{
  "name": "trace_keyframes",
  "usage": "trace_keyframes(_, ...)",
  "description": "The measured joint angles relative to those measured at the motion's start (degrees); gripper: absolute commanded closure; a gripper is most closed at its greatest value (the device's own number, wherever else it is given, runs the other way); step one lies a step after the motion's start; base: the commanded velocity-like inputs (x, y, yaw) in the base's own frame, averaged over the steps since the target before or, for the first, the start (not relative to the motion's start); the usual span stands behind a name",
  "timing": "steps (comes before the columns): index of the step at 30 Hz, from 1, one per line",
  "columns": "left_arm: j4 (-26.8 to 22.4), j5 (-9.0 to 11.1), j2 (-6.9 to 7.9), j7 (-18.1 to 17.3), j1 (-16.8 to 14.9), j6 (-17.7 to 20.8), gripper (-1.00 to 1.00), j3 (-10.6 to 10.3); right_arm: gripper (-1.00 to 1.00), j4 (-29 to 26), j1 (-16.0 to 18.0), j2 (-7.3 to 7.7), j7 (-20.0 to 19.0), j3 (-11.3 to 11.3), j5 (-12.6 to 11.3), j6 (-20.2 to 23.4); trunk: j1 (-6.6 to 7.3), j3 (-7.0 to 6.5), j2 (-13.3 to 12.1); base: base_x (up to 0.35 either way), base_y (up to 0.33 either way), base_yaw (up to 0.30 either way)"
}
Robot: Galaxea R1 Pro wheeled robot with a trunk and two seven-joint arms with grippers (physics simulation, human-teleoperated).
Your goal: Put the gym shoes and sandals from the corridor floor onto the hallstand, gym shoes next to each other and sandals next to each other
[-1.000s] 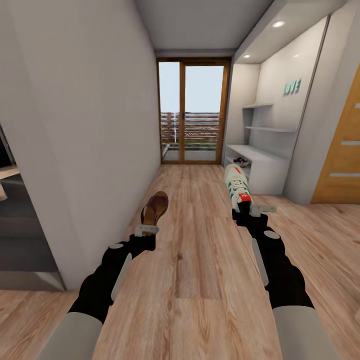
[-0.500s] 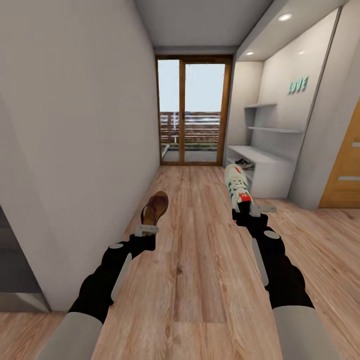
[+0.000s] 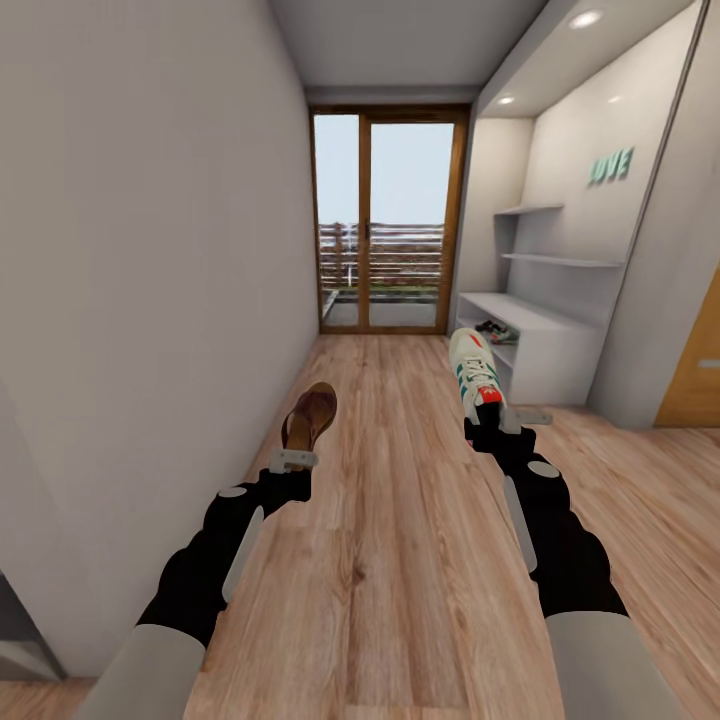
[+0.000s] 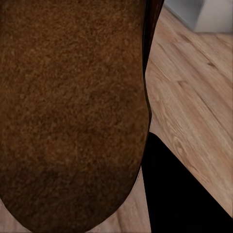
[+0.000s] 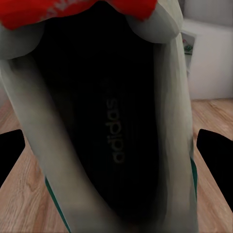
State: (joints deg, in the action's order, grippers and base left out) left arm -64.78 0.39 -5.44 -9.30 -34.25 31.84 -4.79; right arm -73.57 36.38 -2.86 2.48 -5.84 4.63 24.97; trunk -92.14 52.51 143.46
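Corridor floor (image 3: 400,560): one run of light wood planks, from the robot to a glass door (image 3: 390,220) at the far end, with walls on both sides.

Shoe rack (image 3: 545,350): one low white unit at the far right, set in a recess under two thin wall shelves (image 3: 555,235). A small dark-and-white shape lay on its upper open tier; it read as a shoe already stored, though it was too small to name for certain.

Gym shoe (image 3: 472,375): one in hand, white with green stripes and a red tongue tab, held off the floor in front of the right gripper (image 3: 505,418). The jaws were clenched on its heel. The right wrist view looked straight into the dark inside of this shoe (image 5: 111,126).

Sandal (image 3: 312,412): one in hand, brown, carried off the floor ahead of the left gripper (image 3: 293,460), jaws clenched on its near end. In the left wrist view its brown sole (image 4: 73,111) was up close.

Step in hand, as judged: carrying one shoe of each kind down the corridor toward the rack, which was well ahead and to the right. The next move called for driving closer, turning right to face the rack, then setting each shoe on a shelf beside its partner.
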Motion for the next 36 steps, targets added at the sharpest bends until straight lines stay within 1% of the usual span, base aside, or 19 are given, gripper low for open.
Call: trace_keyframes(36,0.0,0.0,-0.01,0.0,0.0,0.0,1.00,0.0,1.00,-0.1,0.0,0.00,0.0,0.0,0.0,0.0,0.00,0.00,0.0,0.347,0.000,0.000)
